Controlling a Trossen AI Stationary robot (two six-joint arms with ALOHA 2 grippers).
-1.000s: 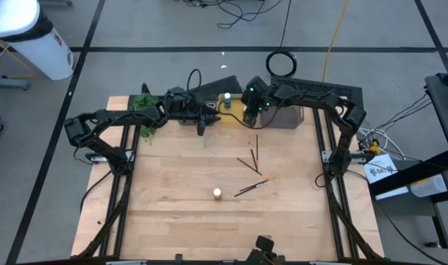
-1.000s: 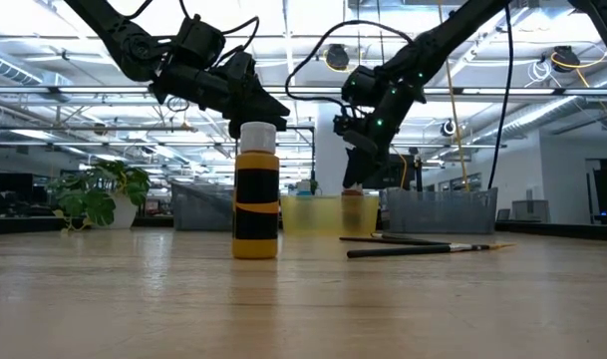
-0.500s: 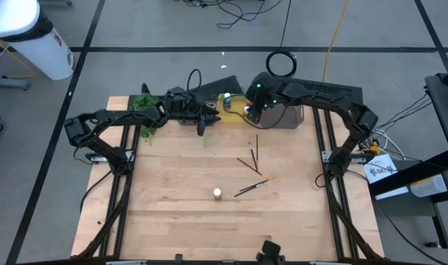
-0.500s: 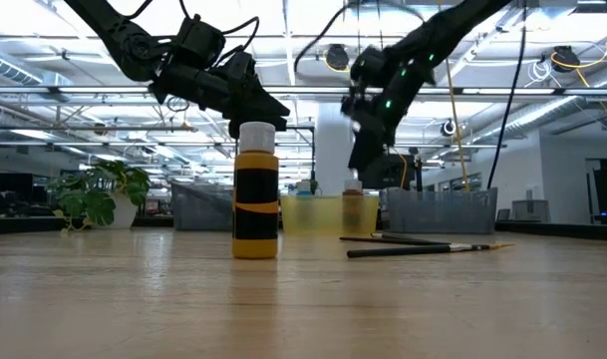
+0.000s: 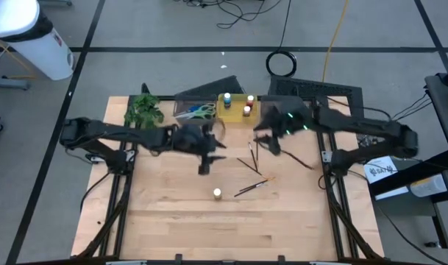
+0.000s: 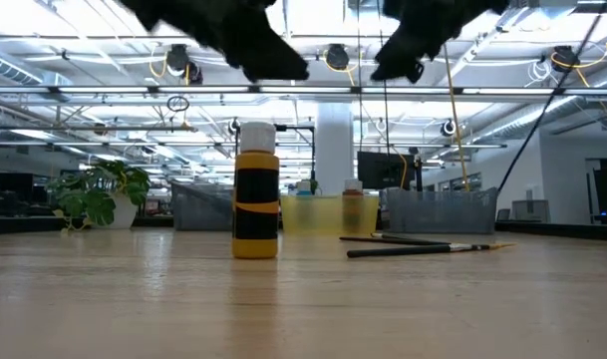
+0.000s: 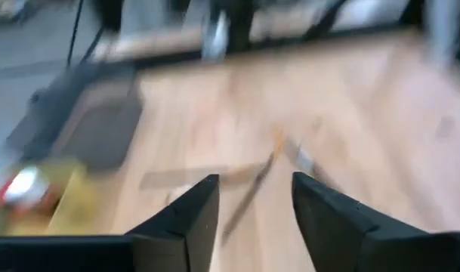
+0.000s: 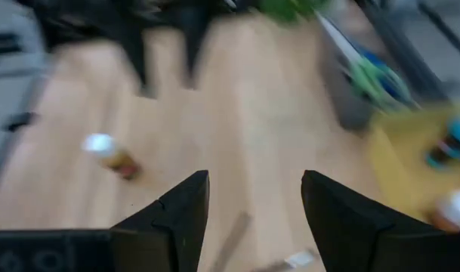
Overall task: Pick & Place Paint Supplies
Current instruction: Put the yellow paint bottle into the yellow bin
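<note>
Now that both dark arms have swung from the back bins to mid-tabletop (image 5: 165,221), the left end effector (image 5: 204,167) and right end effector (image 5: 271,145) hang open and empty; the thin dark brushes (image 5: 251,165) and orange white-capped paint bottle (image 5: 218,193) likely come next

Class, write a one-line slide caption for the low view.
A yellow paint bottle stands upright on the table, brushes lying beside it, bins behind.

One bottle (image 5: 218,193) is standing on the table (image 5: 165,213) nearest me, brushes (image 5: 254,175) lying to its right, three bottles (image 5: 238,104) sitting in the far bin (image 5: 234,116).
</note>
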